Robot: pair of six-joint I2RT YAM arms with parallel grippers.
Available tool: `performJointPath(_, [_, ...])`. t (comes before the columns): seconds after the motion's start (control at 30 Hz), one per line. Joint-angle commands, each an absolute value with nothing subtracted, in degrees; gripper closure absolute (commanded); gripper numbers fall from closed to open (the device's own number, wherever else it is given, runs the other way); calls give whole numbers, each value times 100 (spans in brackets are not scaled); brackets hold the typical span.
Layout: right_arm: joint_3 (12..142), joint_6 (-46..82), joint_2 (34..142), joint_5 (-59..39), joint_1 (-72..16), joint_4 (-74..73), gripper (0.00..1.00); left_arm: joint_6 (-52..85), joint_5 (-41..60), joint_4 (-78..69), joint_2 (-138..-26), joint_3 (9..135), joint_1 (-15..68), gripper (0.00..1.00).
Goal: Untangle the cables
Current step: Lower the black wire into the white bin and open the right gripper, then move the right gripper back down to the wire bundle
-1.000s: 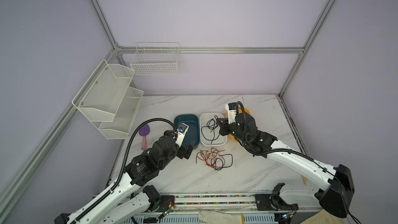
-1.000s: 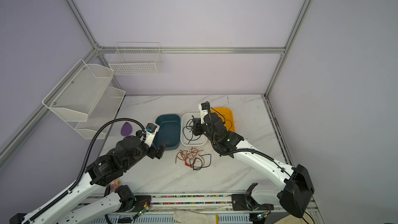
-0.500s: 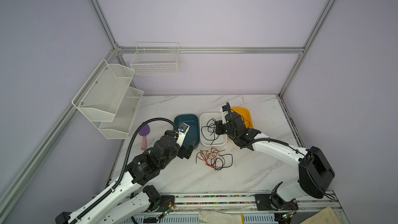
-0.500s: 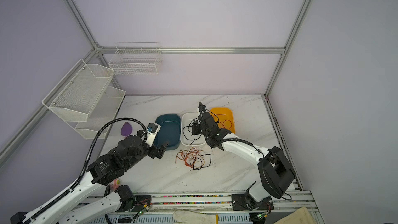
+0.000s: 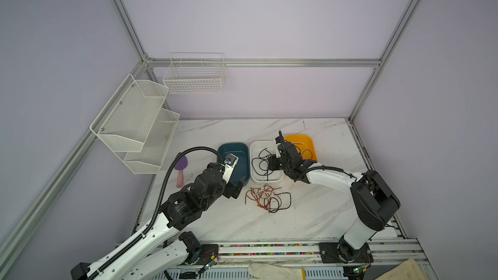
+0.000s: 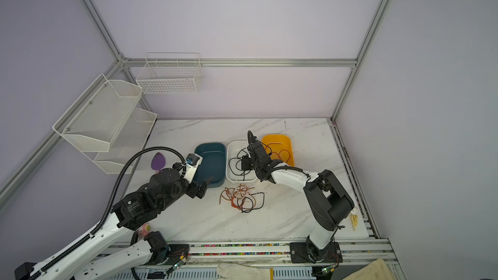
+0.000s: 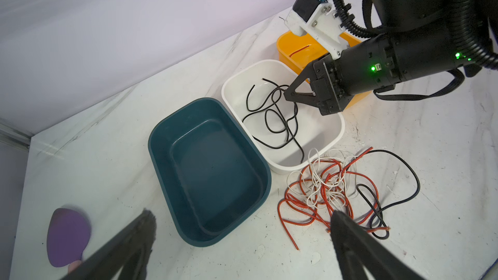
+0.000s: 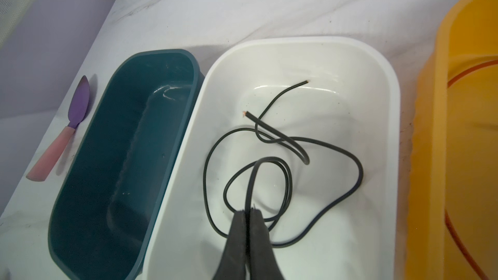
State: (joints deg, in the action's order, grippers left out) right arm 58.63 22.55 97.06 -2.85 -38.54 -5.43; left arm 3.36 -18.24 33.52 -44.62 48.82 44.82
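Right tool [image 8: 249, 211], its fingers pressed together, pinches a loop of the black cable [image 8: 288, 184] coiled inside the white tray [image 8: 350, 49]; the rest of that cable lies just ahead of the tips. Left tool [image 7: 241, 214] hangs spread wide above the counter [image 7: 444, 211]. Its fingers are well above the tangled cables [image 7: 328, 187], red, white and black, which lie just beside the white tray and the teal tray [image 7: 161, 136]; it does not touch them.

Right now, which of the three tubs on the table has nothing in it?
The dark teal tub, bare inside. The white tub beside it holds black wire, and the yellow tub holds a red wire.
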Motion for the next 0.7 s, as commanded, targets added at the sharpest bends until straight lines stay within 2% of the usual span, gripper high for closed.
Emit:
performJointPath(0.0, [5862, 2326, 9764, -487, -3823, -694, 100, 211, -1792, 3138, -4453, 4652, 4507, 0])
performJointPath(0.37, [5823, 2391, 9595, -545, -3823, -668, 80, 204, -1749, 3155, -4542, 4652, 4504, 0])
performJointPath(0.67, [5732, 2461, 9131, -549, -3823, -557, 74, 200, -1725, 3164, -4569, 4660, 4504, 0])
